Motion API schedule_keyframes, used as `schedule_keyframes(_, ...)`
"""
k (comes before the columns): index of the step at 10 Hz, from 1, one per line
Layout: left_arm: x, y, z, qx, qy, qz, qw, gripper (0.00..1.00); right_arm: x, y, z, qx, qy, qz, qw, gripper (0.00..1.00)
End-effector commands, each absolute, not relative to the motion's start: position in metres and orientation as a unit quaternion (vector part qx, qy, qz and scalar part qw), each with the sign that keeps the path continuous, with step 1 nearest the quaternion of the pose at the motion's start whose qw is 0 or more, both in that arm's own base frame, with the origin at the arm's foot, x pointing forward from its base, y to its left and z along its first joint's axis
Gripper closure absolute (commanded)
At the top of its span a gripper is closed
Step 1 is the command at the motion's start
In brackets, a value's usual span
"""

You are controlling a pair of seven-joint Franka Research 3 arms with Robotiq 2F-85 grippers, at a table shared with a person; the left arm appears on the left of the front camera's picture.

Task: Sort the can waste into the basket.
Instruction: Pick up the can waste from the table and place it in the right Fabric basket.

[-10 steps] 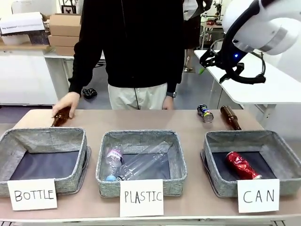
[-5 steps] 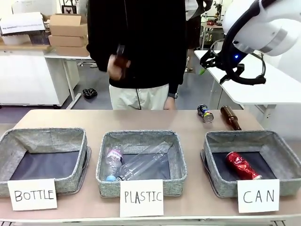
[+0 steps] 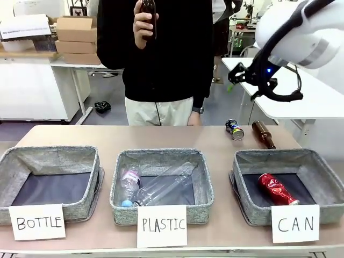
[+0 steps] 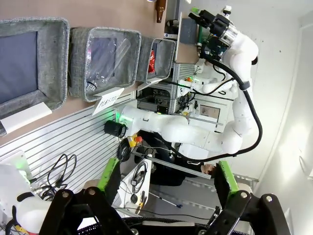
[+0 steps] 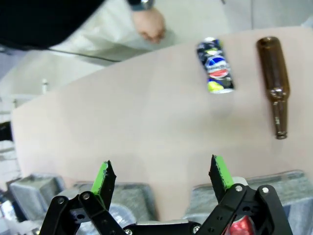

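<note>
**A:** Where does the sort stand?

**B:** Half done, by my reading. The red can (image 3: 277, 188) lies in the CAN basket (image 3: 322, 161) at the near right of the surface (image 3: 161, 137). The dark blue can (image 3: 234, 129) lies on its side past the basket's far rim. It is just left of a brown glass bottle (image 3: 263, 134) and apart from it.

**A:** Pincers?

**B:** The right pincer (image 5: 161, 174) is spread wide with nothing between its pads. It hangs high above the far right of the surface, and its wrist view looks down on the dark blue can. The left pincer (image 4: 166, 169) is equally spread and empty, well away from the cans.

**A:** The person?

**B:** One hand (image 3: 144, 24) holds a second brown bottle (image 3: 148, 13) up at chest height. The other hand (image 3: 192, 117) is at the far edge, left of the can. The wrist view is soft there, so it is probably clear of the can, not certainly.

**A:** Step in hand?

**B:** Approach to the second can, with the descent not yet made. The next move calls for:
- lowering the right pincer centred on the can
- rolling the wrist so the pads close across its body, not end to end
- keeping off the bottle on the right
- lifting and carrying the can nearward over the rim
- letting go beside the red can
</note>
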State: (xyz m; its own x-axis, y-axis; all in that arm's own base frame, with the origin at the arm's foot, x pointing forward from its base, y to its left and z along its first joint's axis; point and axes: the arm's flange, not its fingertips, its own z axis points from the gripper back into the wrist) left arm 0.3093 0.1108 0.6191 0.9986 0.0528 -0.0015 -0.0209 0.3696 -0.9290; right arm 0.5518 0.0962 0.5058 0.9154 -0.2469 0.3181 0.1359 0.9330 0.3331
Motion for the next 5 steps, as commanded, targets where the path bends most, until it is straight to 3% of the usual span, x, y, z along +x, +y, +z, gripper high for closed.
schedule_keyframes(1, 0.307, 0.111, 0.620, -0.559, -0.014, 0.022, 0.828, 0.00, 0.598, 0.100, 0.467, 0.060, -0.166, -0.123, 0.976, 0.00)
schedule_keyframes(3, 0.307, 0.111, 0.620, -0.559, -0.014, 0.022, 0.828, 0.00, 0.616, 0.101, 0.416, 0.070, -0.133, -0.087, 0.985, 0.00)
schedule_keyframes(4, 0.307, 0.111, 0.620, -0.559, -0.014, 0.022, 0.828, 0.00, 0.616, 0.102, 0.403, 0.114, -0.159, -0.058, 0.979, 0.00)
schedule_keyframes(5, 0.307, 0.111, 0.620, -0.559, -0.014, 0.022, 0.828, 0.00, 0.596, 0.086, 0.415, 0.065, -0.136, -0.094, 0.984, 0.00)
